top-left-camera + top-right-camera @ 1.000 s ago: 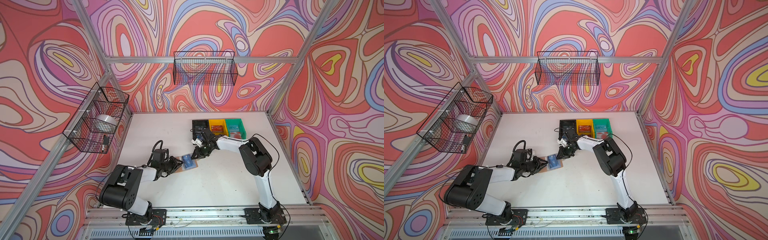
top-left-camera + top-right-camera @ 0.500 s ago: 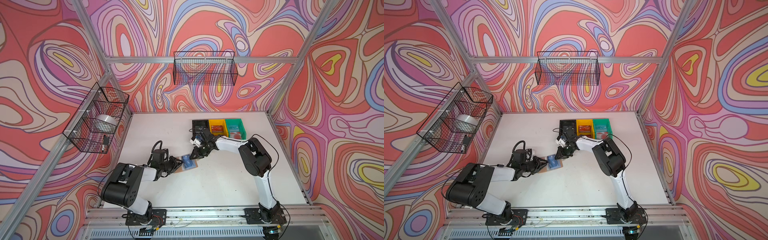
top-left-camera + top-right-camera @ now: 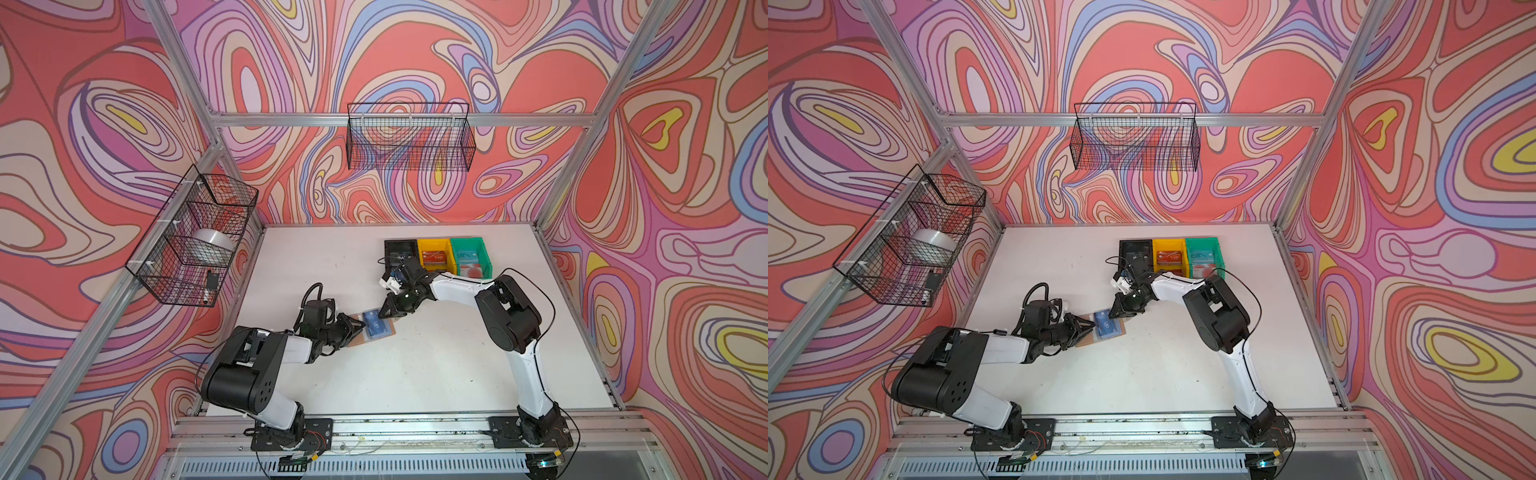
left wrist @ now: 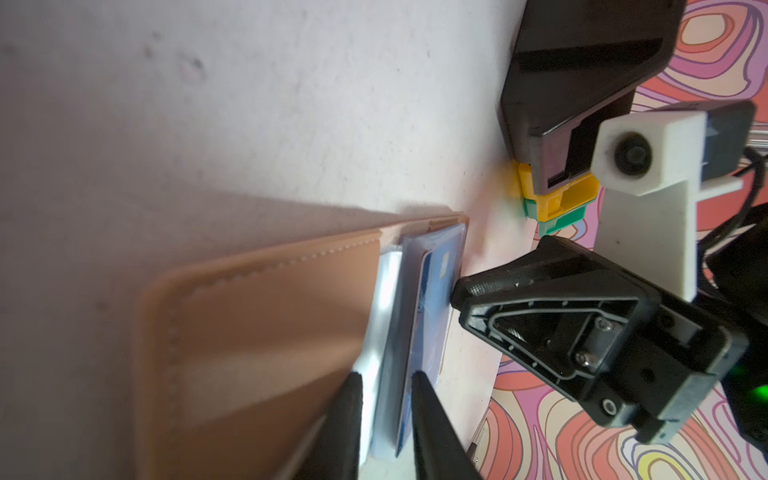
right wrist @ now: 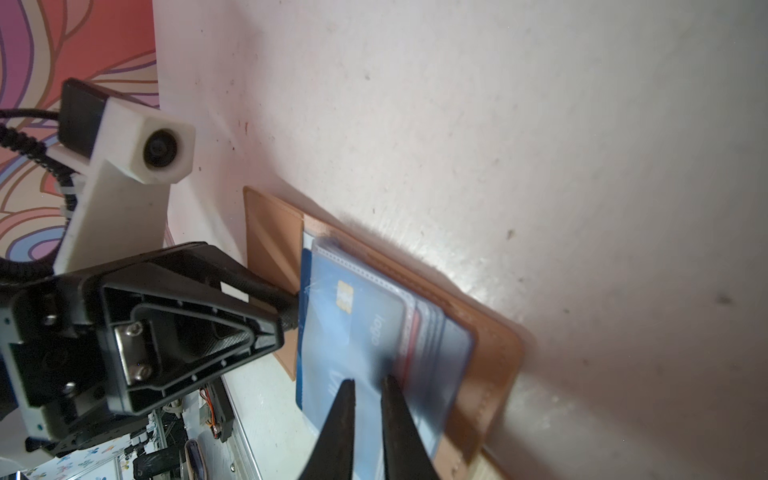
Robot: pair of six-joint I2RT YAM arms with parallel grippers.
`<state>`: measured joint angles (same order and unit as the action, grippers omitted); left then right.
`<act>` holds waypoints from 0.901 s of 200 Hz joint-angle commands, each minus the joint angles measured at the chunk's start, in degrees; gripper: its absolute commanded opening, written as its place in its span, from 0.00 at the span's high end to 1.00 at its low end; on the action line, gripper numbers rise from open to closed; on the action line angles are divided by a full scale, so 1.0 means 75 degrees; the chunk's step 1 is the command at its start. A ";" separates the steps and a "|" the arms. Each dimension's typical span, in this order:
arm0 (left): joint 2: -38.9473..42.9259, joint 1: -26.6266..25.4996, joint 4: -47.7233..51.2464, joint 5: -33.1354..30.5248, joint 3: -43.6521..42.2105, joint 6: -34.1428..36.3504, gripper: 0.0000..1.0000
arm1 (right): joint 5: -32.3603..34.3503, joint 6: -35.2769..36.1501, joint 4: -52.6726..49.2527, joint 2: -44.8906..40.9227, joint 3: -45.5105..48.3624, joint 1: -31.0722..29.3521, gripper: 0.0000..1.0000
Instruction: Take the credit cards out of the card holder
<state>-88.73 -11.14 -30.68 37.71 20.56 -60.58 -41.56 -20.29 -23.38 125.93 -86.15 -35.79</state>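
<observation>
My left tool (image 4: 386, 376) is clenched on the clear plastic sleeves (image 4: 388, 286) of the card holder (image 4: 257, 324), with one finger on each side of the bundle. My right tool (image 5: 369, 380) comes from the opposite side. Its jaws are almost together, and the tips are at the edge of the top sleeve, where a blue card (image 5: 357, 328) with a gold chip lies. I cannot tell if the tips really pinch this card or only touch the sleeve, because this part is blurred in the right wrist view. Behind the blue card there are more sleeves, and a thin red edge (image 5: 409, 345) shows among them.

The card holder lies open on the white counter (image 3: 415, 374), between the two arms and a little to the left of the middle in both top views. The two tools are nearly face to face over it.

Further back on the counter, behind the right tool, a black bin (image 3: 400, 242), a yellow bin (image 3: 434, 241) and a green bin (image 3: 467, 241) stand in a row, touching each other. The yellow bin has a red card (image 3: 434, 258) inside, and the green bin a pale card (image 3: 471, 270) with a red circle. A wire basket (image 3: 409, 141) hangs on the back wall and a second wire basket (image 3: 191, 237) on the left wall
</observation>
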 commanded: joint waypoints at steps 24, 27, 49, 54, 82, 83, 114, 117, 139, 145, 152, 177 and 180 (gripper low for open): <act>-0.0375 0.0096 -0.0671 0.0101 -0.0172 -0.0285 0.75 | -0.0002 -0.0082 0.0128 0.0272 0.0069 -0.0221 0.83; -0.0394 0.0091 -0.0714 0.0104 -0.0181 -0.0309 0.75 | -0.0002 -0.0079 0.0129 0.0273 0.0072 -0.0220 0.83; -0.0520 0.0092 -0.1022 0.0139 -0.0251 -0.0429 0.75 | -0.0002 -0.0102 0.0148 0.0254 0.0125 -0.0222 0.83; -0.0538 0.0091 -0.1083 0.0150 -0.0256 -0.0460 0.75 | -0.0002 -0.0086 0.0155 0.0238 0.0147 -0.0220 0.83; -0.0562 0.0091 -0.1160 0.0160 -0.0269 -0.0491 0.75 | 0.0033 -0.0085 0.0173 0.0205 0.0225 -0.0220 0.83; -0.0565 0.0090 -0.1160 0.0156 -0.0269 -0.0496 0.75 | 0.0034 -0.0084 0.0168 0.0203 0.0225 -0.0220 0.83; -0.0476 0.0108 -0.1010 0.0122 -0.0243 -0.0438 0.77 | 0.0034 -0.0091 0.0175 0.0228 0.0225 -0.0220 0.83; -0.0472 0.0110 -0.0973 0.0127 -0.0240 -0.0423 0.77 | 0.0034 -0.0089 0.0175 0.0244 0.0225 -0.0220 0.83; -0.0361 0.0157 -0.0727 0.0094 -0.0214 -0.0304 0.80 | 0.0034 -0.0078 0.0177 0.0248 0.0225 -0.0220 0.83; -0.0325 0.0175 -0.0668 0.0092 -0.0222 -0.0281 0.80 | 0.0034 -0.0074 0.0176 0.0249 0.0234 -0.0219 0.83; -0.0287 0.0192 -0.0599 0.0077 -0.0227 -0.0232 0.80 | 0.0034 -0.0082 0.0175 0.0241 0.0236 -0.0220 0.83; -0.0174 0.0279 -0.0425 0.0077 -0.0256 -0.0123 0.81 | 0.0045 -0.0042 0.0146 0.0247 0.0254 -0.0220 0.83; -0.0163 0.0290 -0.0401 0.0072 -0.0251 -0.0117 0.81 | 0.0047 -0.0036 0.0141 0.0246 0.0260 -0.0226 0.83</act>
<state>-91.29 -10.09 -36.45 38.98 19.18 -62.78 -42.26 -20.69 -21.34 126.15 -85.60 -37.17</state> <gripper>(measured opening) 0.195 0.170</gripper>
